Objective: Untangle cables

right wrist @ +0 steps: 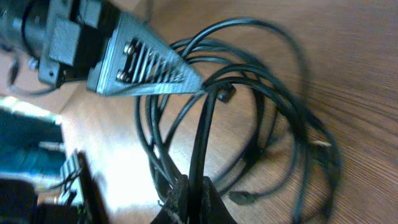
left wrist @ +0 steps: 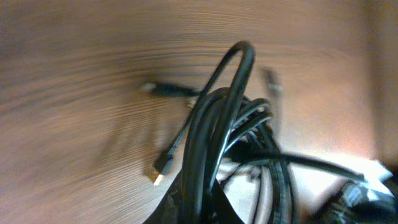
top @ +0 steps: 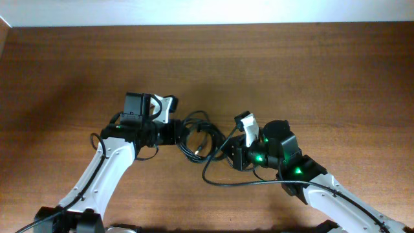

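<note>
Nearest in the overhead view, the right wrist camera's own cord sags toward the near edge, then runs right over the right arm. Just beyond it the right hand reaches left and the left hand reaches right. They face each other with the cables bunched between them above the surface, slightly near of its middle. From above the fingertips are too small and crowded by the tangle to tell how either hand grips.

The wrist views show more. In the right wrist view the right hand's fingers are pressed together on a single strand that rises straight from them. Past that is the left hand's ribbed finger, its tip on the loops where several cross. A dark plug lies just right of the right hand's fingers, and a paler plug lies farther right. Neither can be made out from above.

The left wrist view is blurred. It shows the left hand pinching a thick bundle of strands that arches up and away from it. Beyond, above the bare wood, a gold-tipped plug hangs to the left, and a far plug is farther off.
</note>
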{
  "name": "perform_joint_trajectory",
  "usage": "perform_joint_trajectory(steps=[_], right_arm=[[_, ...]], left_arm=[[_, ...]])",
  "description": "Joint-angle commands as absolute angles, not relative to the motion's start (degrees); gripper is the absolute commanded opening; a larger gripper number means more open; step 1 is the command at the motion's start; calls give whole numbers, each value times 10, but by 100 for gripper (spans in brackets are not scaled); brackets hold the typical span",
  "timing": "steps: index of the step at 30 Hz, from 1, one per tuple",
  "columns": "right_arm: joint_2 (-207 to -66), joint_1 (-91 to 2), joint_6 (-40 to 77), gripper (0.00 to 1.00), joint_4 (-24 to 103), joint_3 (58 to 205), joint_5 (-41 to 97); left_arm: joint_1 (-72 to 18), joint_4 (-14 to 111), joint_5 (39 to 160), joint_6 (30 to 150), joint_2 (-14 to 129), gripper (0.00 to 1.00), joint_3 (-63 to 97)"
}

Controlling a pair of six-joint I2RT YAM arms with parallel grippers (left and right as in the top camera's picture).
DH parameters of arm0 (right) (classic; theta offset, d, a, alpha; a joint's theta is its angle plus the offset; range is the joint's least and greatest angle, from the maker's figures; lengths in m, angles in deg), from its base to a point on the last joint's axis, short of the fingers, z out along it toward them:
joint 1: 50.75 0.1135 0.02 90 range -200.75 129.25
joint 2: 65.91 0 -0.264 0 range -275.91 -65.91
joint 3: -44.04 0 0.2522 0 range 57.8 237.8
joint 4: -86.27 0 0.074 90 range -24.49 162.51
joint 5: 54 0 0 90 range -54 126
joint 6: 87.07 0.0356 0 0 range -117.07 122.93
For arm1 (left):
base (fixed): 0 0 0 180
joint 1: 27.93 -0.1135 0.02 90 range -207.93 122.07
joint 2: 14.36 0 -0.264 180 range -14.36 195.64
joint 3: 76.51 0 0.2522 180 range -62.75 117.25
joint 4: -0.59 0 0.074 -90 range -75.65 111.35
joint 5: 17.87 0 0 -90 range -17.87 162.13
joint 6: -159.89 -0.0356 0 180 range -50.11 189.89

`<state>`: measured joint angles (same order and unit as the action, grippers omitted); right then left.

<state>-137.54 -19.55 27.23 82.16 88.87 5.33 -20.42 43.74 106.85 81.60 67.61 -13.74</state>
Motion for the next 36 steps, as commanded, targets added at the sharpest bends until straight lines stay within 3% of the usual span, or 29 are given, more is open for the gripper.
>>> perform_joint_trajectory(steps=[1,9,10,11,12,19,21,27,36], right_arm=[[-1376,-197,325,4,823,892,97],[-1376,-197,369,4,770,892,172],[-1376,-197,369,21,770,892,172],[-1376,-197,369,48,769,892,172],[-1376,-197,369,59,768,892,172],[-1376,-197,369,81,765,892,172],[-1376,-197,369,92,765,892,172],[-1376,-197,369,98,768,892,154],[-1376,-197,364,98,798,892,115]], left_arm=[[-206,440,917,927,676,0,-132],[-206,441,918,972,676,0,-132],[-206,439,918,962,676,0,-132],[-206,439,918,956,676,0,-132],[-206,438,918,941,676,0,-132],[-206,431,951,910,676,0,-132],[-206,418,1075,805,676,0,-132],[-206,401,1260,593,676,0,-132],[-206,399,1279,581,676,0,-132]])
